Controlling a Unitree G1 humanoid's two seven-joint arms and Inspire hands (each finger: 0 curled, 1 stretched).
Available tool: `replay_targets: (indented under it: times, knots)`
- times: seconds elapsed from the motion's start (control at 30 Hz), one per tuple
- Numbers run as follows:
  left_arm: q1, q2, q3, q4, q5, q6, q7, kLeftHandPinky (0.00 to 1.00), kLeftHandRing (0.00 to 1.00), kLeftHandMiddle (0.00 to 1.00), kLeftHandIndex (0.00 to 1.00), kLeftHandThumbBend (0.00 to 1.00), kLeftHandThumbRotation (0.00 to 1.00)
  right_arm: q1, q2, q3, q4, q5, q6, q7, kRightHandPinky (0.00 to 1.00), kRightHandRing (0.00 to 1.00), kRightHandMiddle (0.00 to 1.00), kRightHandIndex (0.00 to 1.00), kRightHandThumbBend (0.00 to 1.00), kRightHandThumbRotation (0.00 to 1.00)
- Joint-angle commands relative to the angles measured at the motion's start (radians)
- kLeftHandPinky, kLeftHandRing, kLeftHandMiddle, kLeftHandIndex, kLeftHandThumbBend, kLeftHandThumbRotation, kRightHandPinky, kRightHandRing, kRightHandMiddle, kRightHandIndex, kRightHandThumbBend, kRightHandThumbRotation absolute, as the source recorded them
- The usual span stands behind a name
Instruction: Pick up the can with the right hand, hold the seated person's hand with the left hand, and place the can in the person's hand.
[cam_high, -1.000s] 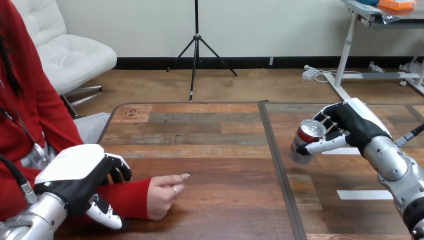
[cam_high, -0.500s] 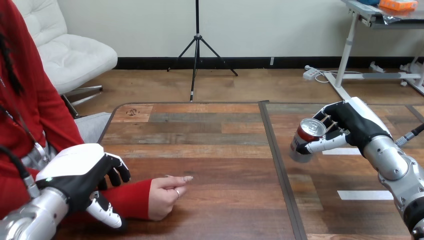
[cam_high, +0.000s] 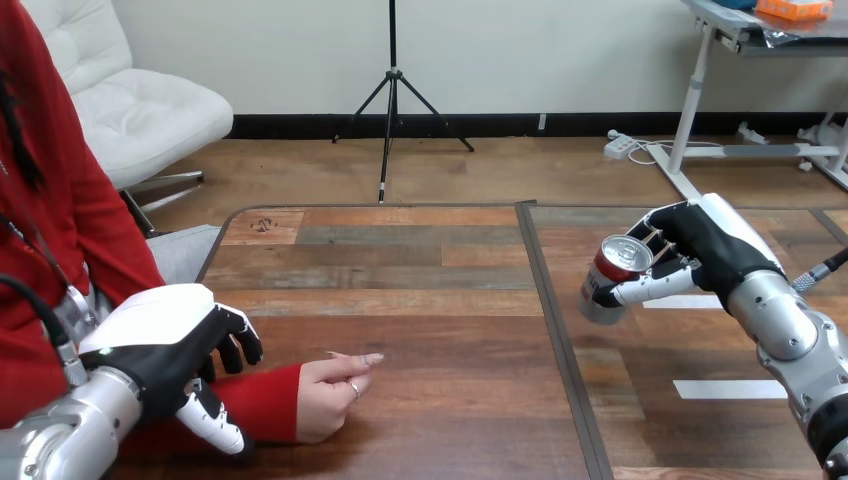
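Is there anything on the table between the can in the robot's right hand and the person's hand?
Nothing visible. Between the red-and-silver can, gripped in the right hand, and the person's hand resting on the wooden table there is only bare tabletop, crossed by a dark seam.

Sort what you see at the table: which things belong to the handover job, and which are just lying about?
Job: can, gripped in right hand; left hand, curled round the person's forearm; person's hand.
Lying about: two white strips on the table.
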Motion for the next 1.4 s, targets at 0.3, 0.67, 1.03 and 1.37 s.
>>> replay_targets:
  times: [0.3,0.67,1.03,1.37]
  knots:
    - [-0.075,0.033,-0.037,0.058,0.029,-0.053,0.057,0.47,0.54,0.58,0.58,0.97,0.00,-0.035,-0.023,-0.023,-0.058,0.021,-0.034,-0.018,0.38,0.41,0.46,0.47,0.79,0.00]
    - [-0.081,0.028,-0.072,0.071,0.057,-0.043,0.043,0.48,0.55,0.59,0.58,0.95,0.00,-0.036,-0.024,-0.023,-0.058,0.022,-0.030,-0.014,0.38,0.42,0.46,0.47,0.79,0.00]
    - [-0.082,0.025,-0.092,0.096,0.051,-0.046,0.050,0.62,0.68,0.71,0.68,0.95,0.00,-0.038,-0.024,-0.023,-0.056,0.021,-0.024,-0.014,0.39,0.42,0.46,0.47,0.79,0.00]
    - [-0.086,0.035,-0.109,0.101,0.052,-0.039,0.027,0.74,0.77,0.78,0.75,0.95,0.00,-0.039,-0.026,-0.025,-0.055,0.023,-0.028,-0.012,0.39,0.43,0.47,0.47,0.79,0.00]
